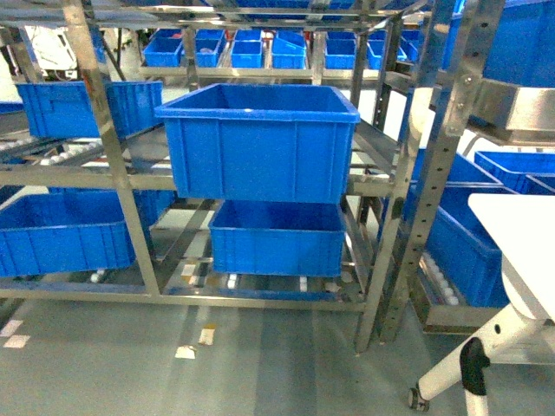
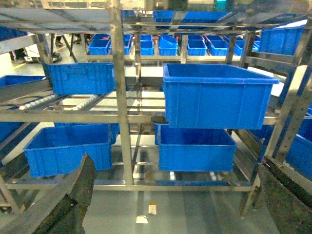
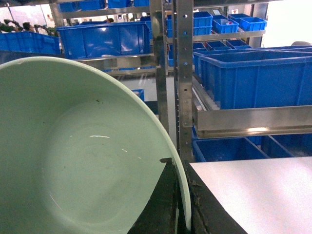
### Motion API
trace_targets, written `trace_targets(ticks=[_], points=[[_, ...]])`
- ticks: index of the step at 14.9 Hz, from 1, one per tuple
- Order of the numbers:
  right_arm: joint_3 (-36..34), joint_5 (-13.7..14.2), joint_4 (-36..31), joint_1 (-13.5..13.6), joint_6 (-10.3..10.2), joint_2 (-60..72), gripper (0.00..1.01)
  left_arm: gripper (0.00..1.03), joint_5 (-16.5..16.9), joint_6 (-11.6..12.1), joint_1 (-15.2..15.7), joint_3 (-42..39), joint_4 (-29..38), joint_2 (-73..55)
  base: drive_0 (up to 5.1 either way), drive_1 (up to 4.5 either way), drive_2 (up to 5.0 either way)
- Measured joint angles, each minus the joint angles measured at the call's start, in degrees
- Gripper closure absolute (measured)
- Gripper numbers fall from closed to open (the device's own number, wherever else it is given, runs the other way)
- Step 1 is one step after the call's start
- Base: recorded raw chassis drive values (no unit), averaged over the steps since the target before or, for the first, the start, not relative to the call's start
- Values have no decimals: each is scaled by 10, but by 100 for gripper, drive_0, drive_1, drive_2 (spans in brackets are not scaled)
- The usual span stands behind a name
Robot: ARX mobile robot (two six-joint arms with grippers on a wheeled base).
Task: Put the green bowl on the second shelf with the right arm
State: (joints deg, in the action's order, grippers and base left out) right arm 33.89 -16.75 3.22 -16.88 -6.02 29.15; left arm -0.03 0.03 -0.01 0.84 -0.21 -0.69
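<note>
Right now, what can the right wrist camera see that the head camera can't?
Only the right wrist view shows the green bowl, filling the left of the picture, with the right gripper's dark fingers clamped over its rim. Only the head view shows the whole front of the metal rack, the big blue tote on its middle level, a smaller blue tote beneath it, and the grey floor. Both show blue totes on steel shelving and part of a white table.

A steel shelf rack (image 1: 130, 178) carries a large blue tote (image 1: 258, 143) on its middle shelf, a smaller tote (image 1: 277, 238) beneath; white tabletop (image 1: 520, 234) right
</note>
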Motion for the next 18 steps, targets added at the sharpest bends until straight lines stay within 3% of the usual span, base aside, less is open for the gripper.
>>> trace_targets(ticks=[18], points=[[0, 0, -2, 0, 0, 0, 99, 5, 0, 0, 0, 0, -1, 0, -497, 250, 239]])
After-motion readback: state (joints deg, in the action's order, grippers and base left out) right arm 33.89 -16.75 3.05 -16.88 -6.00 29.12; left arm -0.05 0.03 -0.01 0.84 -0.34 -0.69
